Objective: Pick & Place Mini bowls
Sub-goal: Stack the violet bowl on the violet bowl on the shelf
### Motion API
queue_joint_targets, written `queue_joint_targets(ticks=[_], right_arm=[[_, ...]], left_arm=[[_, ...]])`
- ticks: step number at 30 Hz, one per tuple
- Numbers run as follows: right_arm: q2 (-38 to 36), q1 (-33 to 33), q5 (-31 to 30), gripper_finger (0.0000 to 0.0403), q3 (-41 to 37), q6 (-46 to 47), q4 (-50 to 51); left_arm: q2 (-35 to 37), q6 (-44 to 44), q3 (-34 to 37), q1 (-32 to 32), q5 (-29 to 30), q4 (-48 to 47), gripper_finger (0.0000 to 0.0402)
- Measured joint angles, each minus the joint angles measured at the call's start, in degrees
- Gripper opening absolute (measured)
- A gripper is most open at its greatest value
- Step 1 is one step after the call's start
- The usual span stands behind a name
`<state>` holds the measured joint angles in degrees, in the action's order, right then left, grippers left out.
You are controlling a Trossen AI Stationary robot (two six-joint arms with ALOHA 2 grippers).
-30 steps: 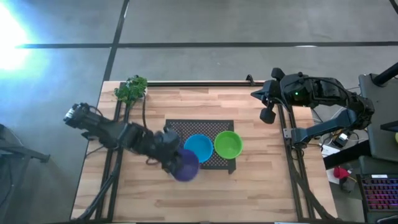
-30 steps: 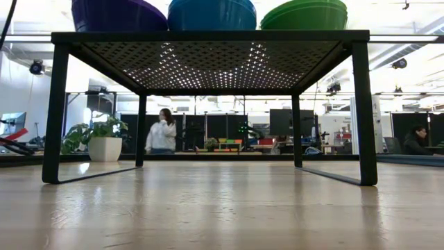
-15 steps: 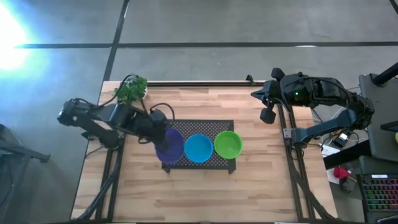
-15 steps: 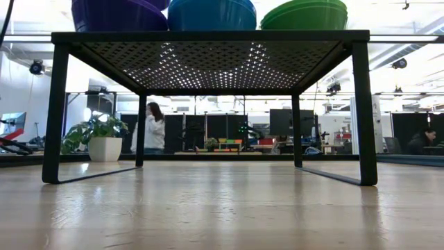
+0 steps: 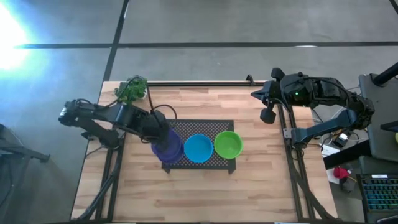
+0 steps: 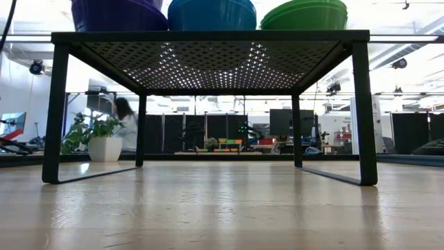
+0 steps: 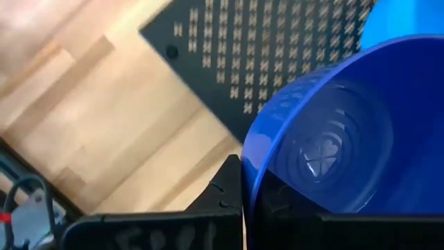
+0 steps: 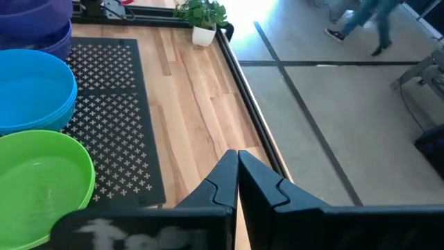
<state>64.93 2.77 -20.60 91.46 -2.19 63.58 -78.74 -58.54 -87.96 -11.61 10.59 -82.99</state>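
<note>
Three mini bowls stand in a row on a black mesh stand (image 5: 219, 127): purple bowl (image 5: 168, 149) at the left, blue bowl (image 5: 198, 148) in the middle, lime green bowl (image 5: 228, 144) at the right. The low view shows their undersides on the stand top: purple bowl (image 6: 114, 14), blue bowl (image 6: 211, 14), green bowl (image 6: 305, 15). In the right wrist view the purple bowl (image 8: 35, 17) is over a second purple one. My left gripper (image 5: 160, 132) is shut on the purple bowl. My right gripper (image 8: 237, 173) is shut and waits at the table's far right edge. My left gripper pinches the purple bowl's rim (image 7: 247, 167) on the side toward the table's left, with one finger (image 7: 225, 191) outside the wall and the other inside the bowl. The fingers come from above, slanting in from the left. The bowl is held a little tilted over the other purple bowl at the stand's left end.
A small green leafy plant (image 5: 130, 89) stands at the table's far left corner, also seen as the plant (image 8: 201, 14) from the right wrist. Bare wood lies on the near side of the stand (image 6: 222, 201) and to its right. A person walks in the room behind.
My left gripper carried the purple bowl from off the stand's near edge toward the far left, over the stand's left end, then lowered it slightly. The bowl, tilted before, is still held there. The right arm kept still.
</note>
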Motion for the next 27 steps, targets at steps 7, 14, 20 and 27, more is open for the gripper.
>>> queue_joint_targets(ticks=[7, 14, 20, 27], right_arm=[[0.0, 0.0, 0.0, 0.0008, 0.0, -1.1, 0.0], [0.0, 0.0, 0.0, 0.0008, 0.0, -1.3, -0.3], [0.0, 0.0, 0.0, 0.0008, 0.0, -1.5, -0.5], [0.0, 0.0, 0.0, 0.0008, 0.0, -1.5, -0.8]], left_arm=[[0.0, 0.1, 3.2, 0.1, -3.3, 2.8, 0.0000], [-0.5, 3.9, 4.0, 0.1, -5.1, 5.1, 0.0015], [-1.1, 5.1, 4.0, 0.4, -5.3, 8.2, 0.0018], [-1.0, 6.2, 4.0, 0.4, -6.5, 11.2, 0.0022]])
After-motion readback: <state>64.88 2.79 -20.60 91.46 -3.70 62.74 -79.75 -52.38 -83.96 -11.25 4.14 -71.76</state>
